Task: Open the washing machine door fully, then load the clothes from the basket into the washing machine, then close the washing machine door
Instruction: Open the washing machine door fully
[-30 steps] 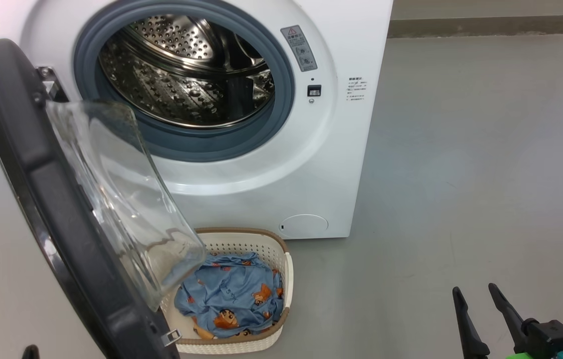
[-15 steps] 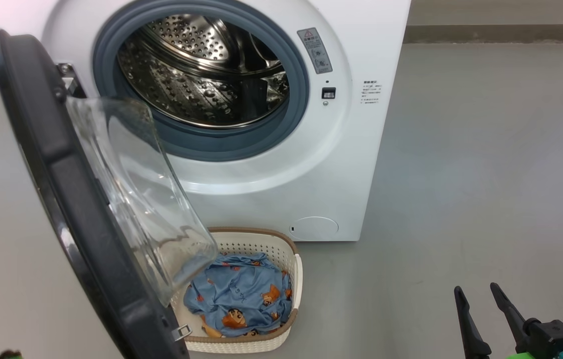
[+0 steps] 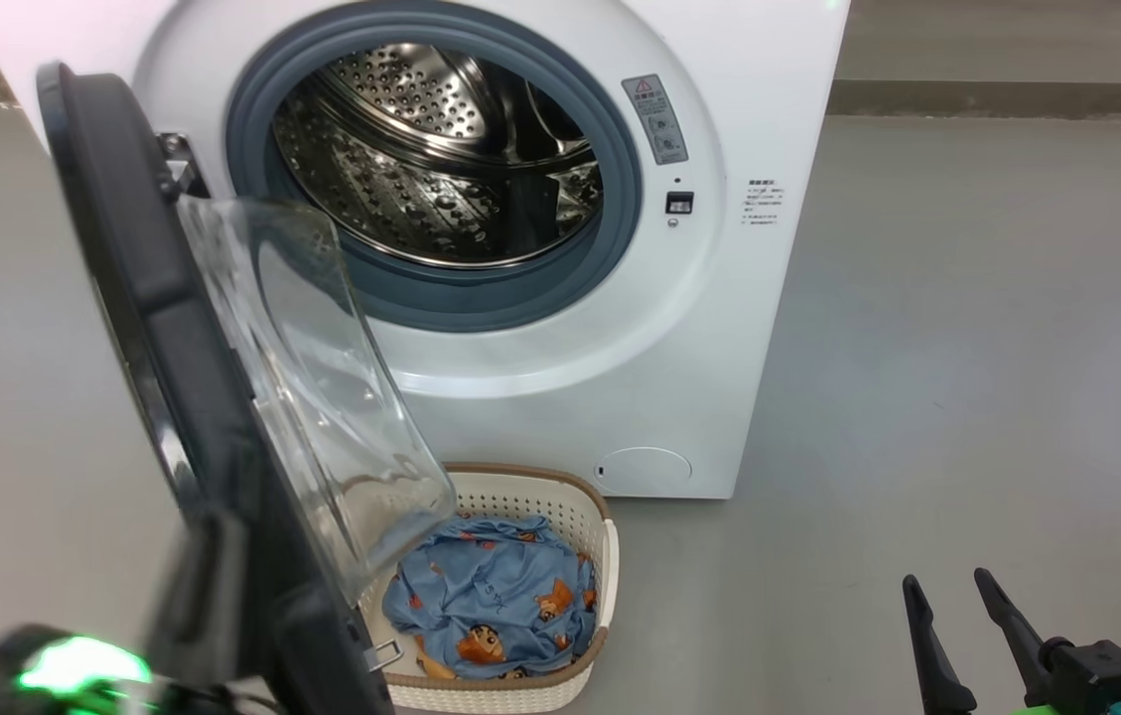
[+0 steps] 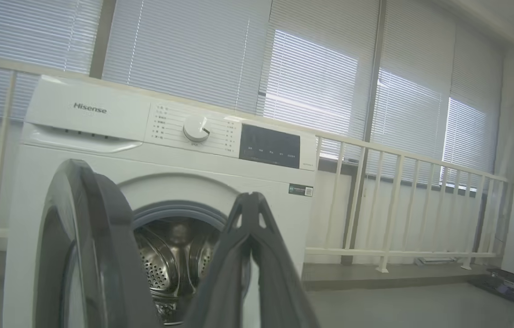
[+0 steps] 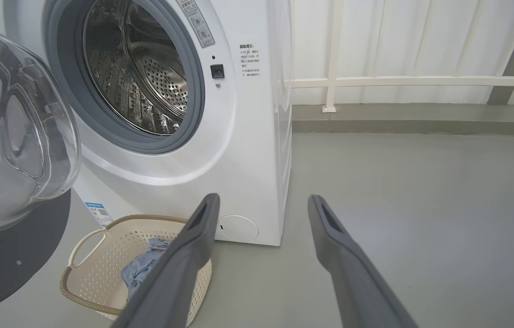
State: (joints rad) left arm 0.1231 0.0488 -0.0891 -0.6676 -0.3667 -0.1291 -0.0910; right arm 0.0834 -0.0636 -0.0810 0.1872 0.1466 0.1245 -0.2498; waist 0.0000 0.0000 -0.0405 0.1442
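**Change:** the head camera has shifted. The left tool (image 4: pixel 250 214), fingers pressed together on nothing, now shows blurred at near left by the outer face of the washing machine door (image 3: pixel 153 298); contact cannot be told.
**Right tool** (image 5: pixel 263 200): fingers apart, empty, near right above the floor (image 3: pixel 967 348).
**Door:** swung out left, glass bowl overhanging the basket (image 3: pixel 520 467).
**Basket:** on the floor just before the washing machine (image 3: pixel 749 328); holds the clothes (image 3: pixel 495 596), one crumpled bundle.
**Clothes:** probably light, limp and easily snagged; pinch a raised top fold.
**Drum** (image 3: pixel 441 169): no laundry seen.
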